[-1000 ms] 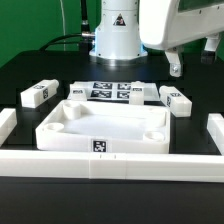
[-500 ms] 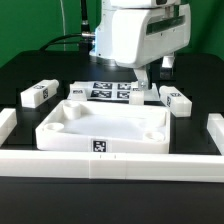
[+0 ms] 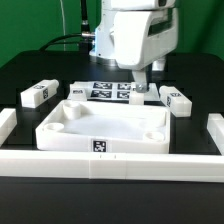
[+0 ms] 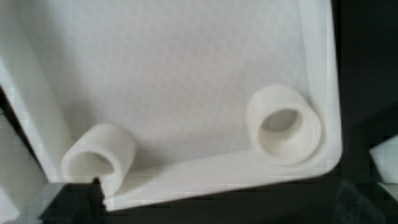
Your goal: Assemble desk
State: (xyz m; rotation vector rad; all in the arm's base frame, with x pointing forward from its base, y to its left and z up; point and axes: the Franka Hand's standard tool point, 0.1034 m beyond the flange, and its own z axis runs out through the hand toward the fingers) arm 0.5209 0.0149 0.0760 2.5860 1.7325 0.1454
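Observation:
The white desk top (image 3: 100, 126), a tray with a raised rim and corner sockets, lies in the middle of the table with a tag on its front wall. Several white block legs lie behind it: one at the exterior view's left (image 3: 35, 94), one beside the marker board (image 3: 78, 90), one under the gripper (image 3: 143, 95), one at the right (image 3: 176, 99). My gripper (image 3: 150, 72) hangs open and empty just above the tray's far right part. The wrist view shows the tray's inside (image 4: 178, 70) with two round corner sockets (image 4: 281, 122); my fingers do not show clearly there.
The marker board (image 3: 108, 91) lies flat behind the tray. Long white border rails run along the front (image 3: 110, 165), the exterior view's left (image 3: 5, 125) and right (image 3: 215, 132). The robot's white base (image 3: 112, 40) stands at the back.
The arm has swung from the exterior view's upper right toward the middle and come down; the gripper now hangs over the tray's far right part. The parts have not moved.

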